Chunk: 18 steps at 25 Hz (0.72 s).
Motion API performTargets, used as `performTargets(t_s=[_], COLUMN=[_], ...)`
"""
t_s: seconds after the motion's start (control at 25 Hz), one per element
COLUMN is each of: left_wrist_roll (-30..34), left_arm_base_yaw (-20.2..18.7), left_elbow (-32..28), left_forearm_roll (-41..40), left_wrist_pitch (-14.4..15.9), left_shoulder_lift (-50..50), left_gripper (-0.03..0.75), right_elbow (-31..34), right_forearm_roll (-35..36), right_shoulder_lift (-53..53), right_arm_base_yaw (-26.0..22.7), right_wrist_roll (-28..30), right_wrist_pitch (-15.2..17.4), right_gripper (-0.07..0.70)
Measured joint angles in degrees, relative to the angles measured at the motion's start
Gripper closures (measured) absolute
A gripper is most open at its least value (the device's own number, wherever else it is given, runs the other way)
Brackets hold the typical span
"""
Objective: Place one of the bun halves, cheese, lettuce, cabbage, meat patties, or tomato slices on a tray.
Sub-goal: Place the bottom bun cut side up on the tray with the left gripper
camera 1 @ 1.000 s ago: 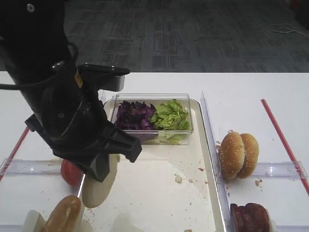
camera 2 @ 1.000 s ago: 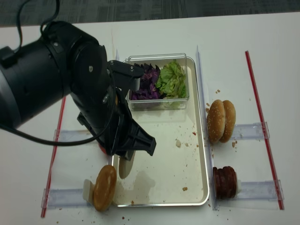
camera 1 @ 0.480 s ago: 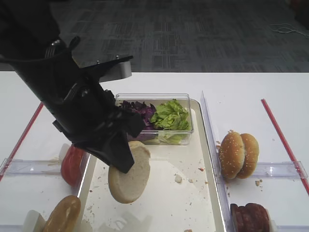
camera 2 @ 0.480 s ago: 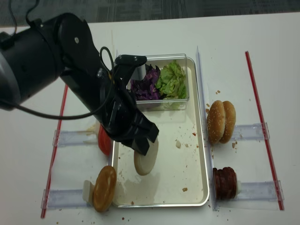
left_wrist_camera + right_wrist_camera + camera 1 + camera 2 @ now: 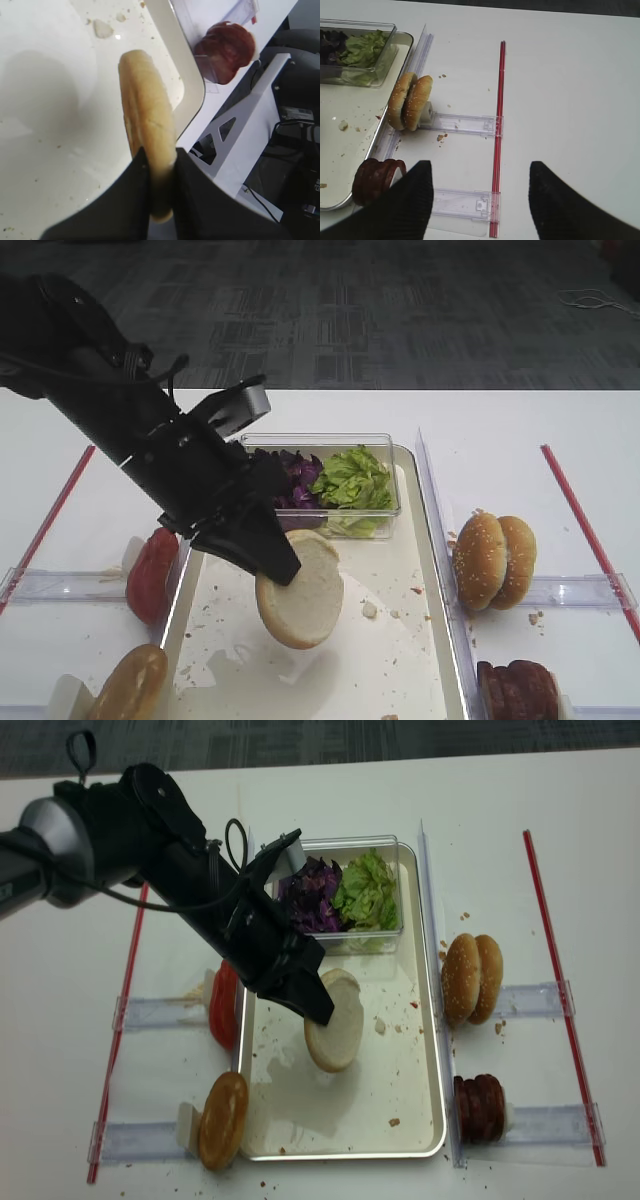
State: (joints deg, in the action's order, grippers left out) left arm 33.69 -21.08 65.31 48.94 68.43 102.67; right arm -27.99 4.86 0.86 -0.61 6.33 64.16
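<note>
My left gripper (image 5: 283,568) (image 5: 320,1012) (image 5: 160,156) is shut on a seedless bun half (image 5: 302,592) (image 5: 336,1022) (image 5: 144,112), holding it on edge over the middle of the tray (image 5: 395,672) (image 5: 372,1092) (image 5: 45,100). Whether the bun touches the floor I cannot tell. A second bun half (image 5: 127,685) (image 5: 222,1120) stands left of the tray, with tomato slices (image 5: 150,560) (image 5: 222,1018) behind it. Lettuce (image 5: 350,480) (image 5: 368,892) and cabbage (image 5: 292,476) (image 5: 312,896) fill a box at the tray's back. Meat patties (image 5: 515,685) (image 5: 480,1108) (image 5: 374,181) stand right of the tray. My right gripper (image 5: 480,172) hangs open over bare table beside them. Cheese is out of view.
The clear plastic box (image 5: 320,522) (image 5: 340,940) stands inside the tray's far end. Sesame-seeded buns (image 5: 493,560) (image 5: 468,978) (image 5: 410,101) stand in a clear holder right of the tray. Red strips (image 5: 585,525) (image 5: 130,970) run along both sides. Crumbs lie on the tray floor.
My left gripper has carried the bun half rightward from the tray's left edge to above its middle. The arm is still in the camera's foreground.
</note>
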Motion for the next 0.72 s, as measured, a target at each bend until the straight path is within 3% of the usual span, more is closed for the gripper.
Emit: performTargets(t_s=[0.32,0.72], left_wrist_roll=[4.1,6.2], left_arm_base_yaw=[0.5,0.5], left_elbow=[0.1,0.3], left_forearm_roll=[-0.1,-0.1], left_wrist_pitch=[-0.7,-0.7], left_shoulder_lift=[7.5,8.2], left_gripper=[0.617,0.617], right_elbow=[0.0,0.0], right_forearm_roll=[0.0,0.0], right_shoulder_lift=[0.0,0.0], right_arm_base_yaw=[0.0,0.0], right_wrist_roll=[-0.1,-0.1], right_wrist_pitch=[0.0,0.0], right_gripper=[0.167,0.167])
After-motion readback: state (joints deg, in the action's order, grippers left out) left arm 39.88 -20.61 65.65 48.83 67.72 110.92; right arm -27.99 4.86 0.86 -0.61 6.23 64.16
